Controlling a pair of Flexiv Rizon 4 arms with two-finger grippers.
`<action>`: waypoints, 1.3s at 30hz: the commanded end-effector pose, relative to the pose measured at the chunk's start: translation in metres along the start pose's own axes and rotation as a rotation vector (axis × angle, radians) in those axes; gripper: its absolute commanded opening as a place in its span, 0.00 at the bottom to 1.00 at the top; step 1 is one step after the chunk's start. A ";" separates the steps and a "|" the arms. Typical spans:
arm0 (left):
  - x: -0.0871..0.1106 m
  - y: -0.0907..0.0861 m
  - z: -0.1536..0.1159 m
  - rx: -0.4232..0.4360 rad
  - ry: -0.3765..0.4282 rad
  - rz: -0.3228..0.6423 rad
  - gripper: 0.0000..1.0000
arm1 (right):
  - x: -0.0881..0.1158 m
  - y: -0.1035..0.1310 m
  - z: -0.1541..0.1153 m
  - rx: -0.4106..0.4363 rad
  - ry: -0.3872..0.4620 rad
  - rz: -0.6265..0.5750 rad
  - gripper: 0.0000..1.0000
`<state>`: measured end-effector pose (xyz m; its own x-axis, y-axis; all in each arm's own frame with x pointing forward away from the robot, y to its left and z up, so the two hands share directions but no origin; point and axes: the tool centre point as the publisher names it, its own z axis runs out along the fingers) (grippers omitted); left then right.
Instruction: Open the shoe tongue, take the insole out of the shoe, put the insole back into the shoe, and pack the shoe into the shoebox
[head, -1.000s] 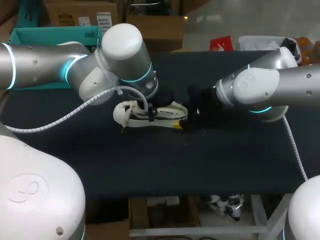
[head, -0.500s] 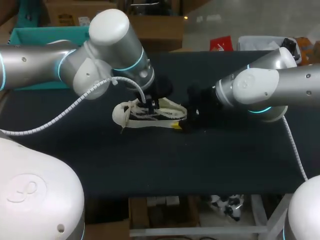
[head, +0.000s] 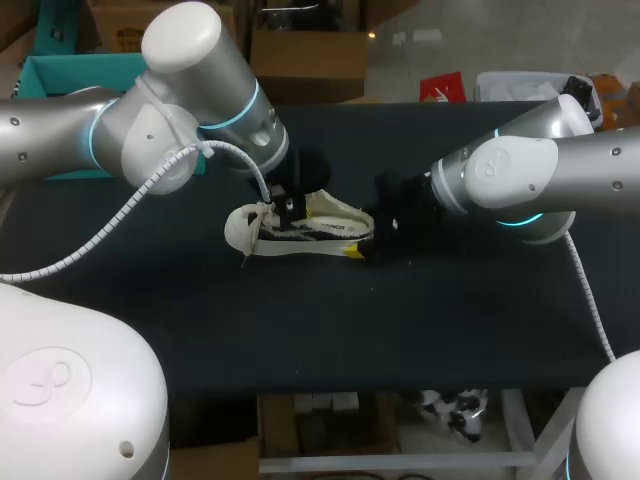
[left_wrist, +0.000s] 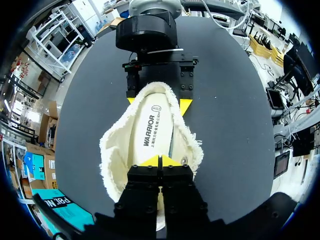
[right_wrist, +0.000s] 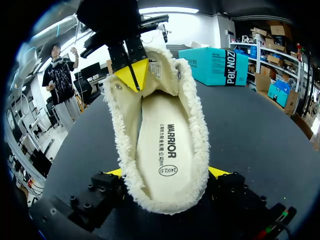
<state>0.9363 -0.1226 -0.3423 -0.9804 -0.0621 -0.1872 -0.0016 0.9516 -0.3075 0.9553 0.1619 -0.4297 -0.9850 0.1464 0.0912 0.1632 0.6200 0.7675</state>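
A cream, fleece-lined shoe (head: 300, 232) was pictured lying on its sole near the middle of the dark table (head: 450, 330), with the left tool (head: 290, 205) above its laced front and the right tool (head: 362, 250) at its heel. Only the wrist views showed what the overhead view left dark. The printed insole (left_wrist: 152, 131) was seen lying flat inside the shoe. The right tool's yellow tips were pressed against the heel from both sides, so the shoe was grasped there. The left tool's tips were clenched together, point to point, at the fleecy rim of the tongue (right_wrist: 157, 70). It could not be told whether any of that rim was caught between them. Compared with a second earlier, the left arm's big joint had been swung up and away toward the table's far left. Its tool had been drawn back along the shoe, and more of the pale lining was exposed at the opening. The right arm and the shoe's place on the table were unchanged. From overhead, little more than a speck of yellow was seen at the heel. In the left wrist view the toe was covered by the tool's own black body. A teal box (head: 50, 75) at the far left was largely cut off behind the left arm.
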 end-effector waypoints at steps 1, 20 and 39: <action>-0.017 -0.006 0.008 -0.024 0.104 -0.020 0.00 | 0.001 -0.003 0.005 -0.002 0.003 -0.001 0.00; -0.003 -0.005 0.023 -0.242 0.332 0.049 0.00 | 0.001 -0.003 0.005 -0.002 0.003 -0.001 0.00; 0.028 0.017 0.050 -0.317 0.266 0.057 0.00 | 0.001 -0.003 0.005 -0.002 0.003 -0.001 0.00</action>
<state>0.9293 -0.1248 -0.3883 -0.9947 0.0383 0.0957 0.0399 0.9991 0.0145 0.9549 0.1622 -0.4297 -0.9852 0.1456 0.0911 0.1626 0.6204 0.7673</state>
